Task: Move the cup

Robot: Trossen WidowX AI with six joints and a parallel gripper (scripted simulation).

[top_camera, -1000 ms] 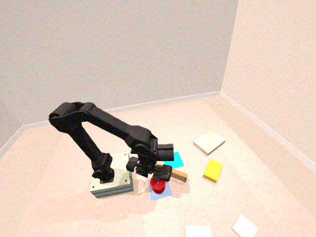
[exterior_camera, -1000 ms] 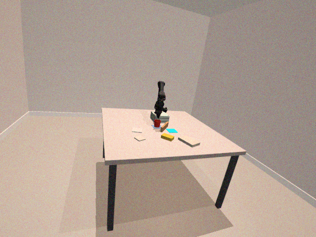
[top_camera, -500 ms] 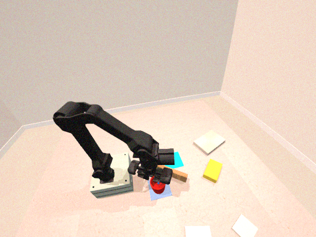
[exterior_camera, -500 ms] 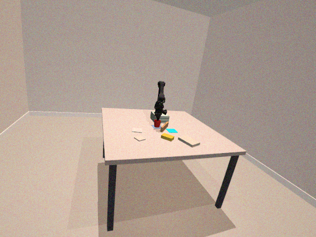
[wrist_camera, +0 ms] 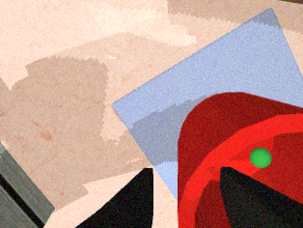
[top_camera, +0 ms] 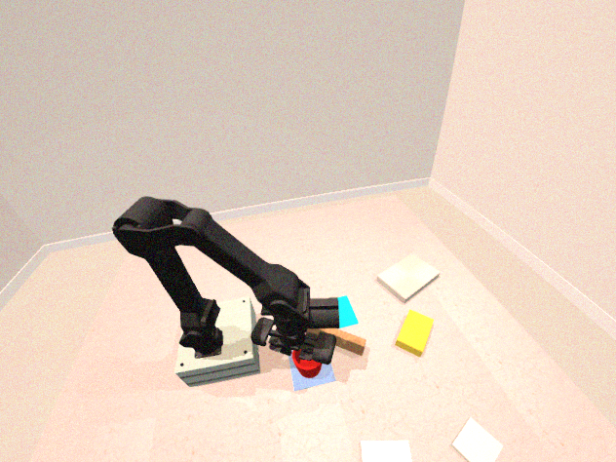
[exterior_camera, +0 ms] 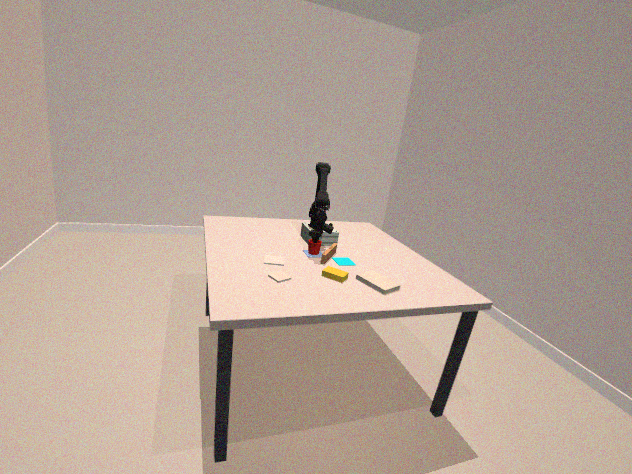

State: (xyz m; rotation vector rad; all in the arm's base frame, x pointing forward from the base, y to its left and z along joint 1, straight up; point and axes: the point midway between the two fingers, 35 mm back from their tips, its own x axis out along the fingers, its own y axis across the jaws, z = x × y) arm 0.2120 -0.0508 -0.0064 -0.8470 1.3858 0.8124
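Observation:
The red cup (top_camera: 308,369) (exterior_camera: 314,248) (wrist_camera: 207,118) stands upright on the blue pad (top_camera: 301,384) (wrist_camera: 212,68). A green marble (wrist_camera: 261,157) shows inside it; the rest of its inside is partly hidden. The cyan pad (top_camera: 347,314) (exterior_camera: 344,261) lies beyond the wooden bar and is partly covered by the arm in the top view. My gripper (wrist_camera: 186,176) points down at the cup, partly open. In the wrist view one fingertip is outside the cup's rim and the other is over its opening, with a gap to the wall.
A wooden bar (top_camera: 351,342) (exterior_camera: 328,255) stands between the two pads, close beside the cup. A yellow block (top_camera: 414,331) (exterior_camera: 334,274) and a pale slab (top_camera: 407,277) (exterior_camera: 376,283) lie farther out. Two thin white tiles lie on the cup's side of the bar.

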